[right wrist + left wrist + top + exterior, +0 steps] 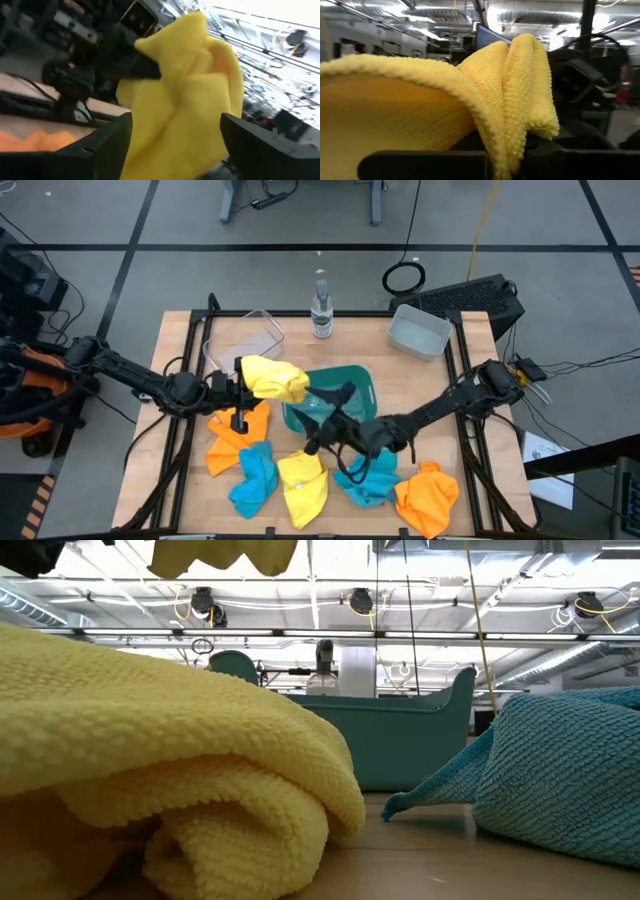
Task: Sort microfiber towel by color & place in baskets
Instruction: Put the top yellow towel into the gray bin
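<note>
We see the left pincer clenched on a yellow towel beside the teal basket, right pincer released, mid-surface

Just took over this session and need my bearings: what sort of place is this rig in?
Probably an industrial lab or workshop: bare ceiling ducts with strip lights, a grey taped floor with loose cables, and a keyboard by the wooden table.

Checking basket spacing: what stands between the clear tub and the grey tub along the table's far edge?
High view: a clear bottle stands between the clear tub and the grey tub, apart from both; otherwise bare tabletop.
</note>
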{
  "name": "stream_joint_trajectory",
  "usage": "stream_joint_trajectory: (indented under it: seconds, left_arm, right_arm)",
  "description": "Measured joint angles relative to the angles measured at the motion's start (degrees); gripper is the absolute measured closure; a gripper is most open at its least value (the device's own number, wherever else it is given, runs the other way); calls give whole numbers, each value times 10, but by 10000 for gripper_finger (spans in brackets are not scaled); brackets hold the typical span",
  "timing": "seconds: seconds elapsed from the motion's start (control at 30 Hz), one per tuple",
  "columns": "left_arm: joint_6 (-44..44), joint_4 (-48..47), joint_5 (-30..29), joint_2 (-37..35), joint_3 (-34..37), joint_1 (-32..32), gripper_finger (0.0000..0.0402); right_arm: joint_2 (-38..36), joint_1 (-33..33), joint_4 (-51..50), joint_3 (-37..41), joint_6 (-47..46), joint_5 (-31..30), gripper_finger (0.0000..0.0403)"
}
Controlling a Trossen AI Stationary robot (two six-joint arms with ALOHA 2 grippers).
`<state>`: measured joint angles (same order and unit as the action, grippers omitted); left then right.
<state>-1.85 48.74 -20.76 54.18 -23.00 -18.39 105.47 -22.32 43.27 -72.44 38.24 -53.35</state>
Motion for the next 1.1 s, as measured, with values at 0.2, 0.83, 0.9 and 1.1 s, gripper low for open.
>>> stream_joint_trajectory:
  seconds: [0.2, 0.83, 0.9, 1.1]
  left_arm:
    - [31, -6, 31, 0, 0, 0, 378]
    - [60, 2, 62, 25, 0, 0, 378]
    - [60, 2, 62, 25, 0, 0, 378]
    - [60, 2, 57, 25, 0, 0, 378]
  right_arm:
    - [4, 34, 1, 0, -31, 50, 61]
    - [32, 56, 0, -18, -13, 101, 104]
    - [32, 47, 0, -20, 1, 93, 104]
    - [32, 23, -1, -20, 60, 63, 104]
